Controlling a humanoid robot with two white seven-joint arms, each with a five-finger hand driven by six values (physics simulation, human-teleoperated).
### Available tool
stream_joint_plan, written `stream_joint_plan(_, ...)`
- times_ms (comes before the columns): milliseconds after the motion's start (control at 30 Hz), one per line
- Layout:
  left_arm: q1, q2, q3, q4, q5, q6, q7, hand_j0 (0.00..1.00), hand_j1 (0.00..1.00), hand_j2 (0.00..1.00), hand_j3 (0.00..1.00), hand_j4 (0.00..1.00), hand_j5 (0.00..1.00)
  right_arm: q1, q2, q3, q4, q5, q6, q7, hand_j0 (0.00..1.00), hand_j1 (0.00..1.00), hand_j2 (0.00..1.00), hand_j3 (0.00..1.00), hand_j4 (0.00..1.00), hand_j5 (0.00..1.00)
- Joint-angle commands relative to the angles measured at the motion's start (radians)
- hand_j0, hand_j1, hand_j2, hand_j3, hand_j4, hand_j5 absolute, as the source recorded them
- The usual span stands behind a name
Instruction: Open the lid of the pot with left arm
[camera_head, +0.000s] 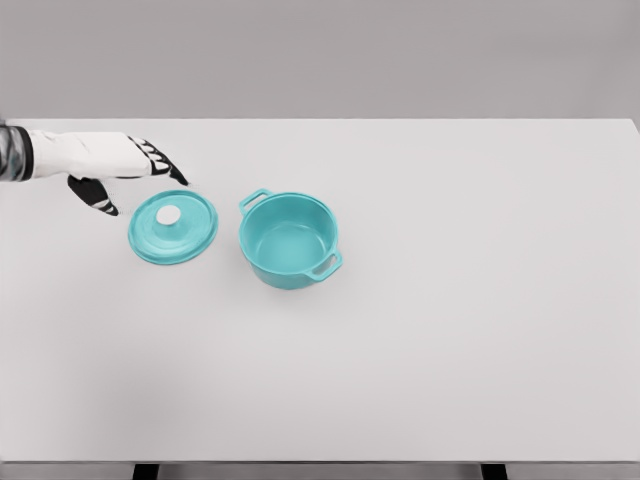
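Note:
A teal pot (288, 240) with two side handles stands uncovered a little left of the table's middle, its inside empty. Its teal lid (173, 227) with a white knob (168, 215) lies flat on the table just left of the pot, apart from it. My left hand (132, 178) hovers at the lid's upper left, fingers spread and holding nothing, its fingertips close to the lid's far rim. The white forearm comes in from the left edge. The right arm is out of view.
The white table (450, 330) stretches wide to the right and front of the pot. Its front edge runs along the bottom of the view, with a grey wall behind the far edge.

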Motion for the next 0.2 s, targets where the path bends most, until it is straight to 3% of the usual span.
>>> stream_joint_plan(0, 0.0, 0.008, 0.003, 0.109, 0.067, 0.002, 0.0, 1.0, 1.0, 1.0, 1.0, 1.0, 1.0, 0.0, 0.0, 0.0, 0.0, 0.0, 0.0, 0.0, 1.0, 1.0, 1.0, 1.0, 1.0, 1.0)
stream_joint_plan(33, -0.002, 0.008, 0.003, 0.155, 0.073, 0.002, 0.0, 1.0, 1.0, 1.0, 1.0, 1.0, 1.0, 0.0, 0.0, 0.0, 0.0, 0.0, 0.0, 0.0, 1.0, 1.0, 1.0, 1.0, 1.0, 1.0)
stream_joint_plan(167, -0.002, 0.008, 0.003, 0.163, 0.075, 0.002, 0.0, 1.0, 1.0, 1.0, 1.0, 1.0, 1.0, 0.0, 0.0, 0.0, 0.0, 0.0, 0.0, 0.0, 1.0, 1.0, 1.0, 1.0, 1.0, 1.0)
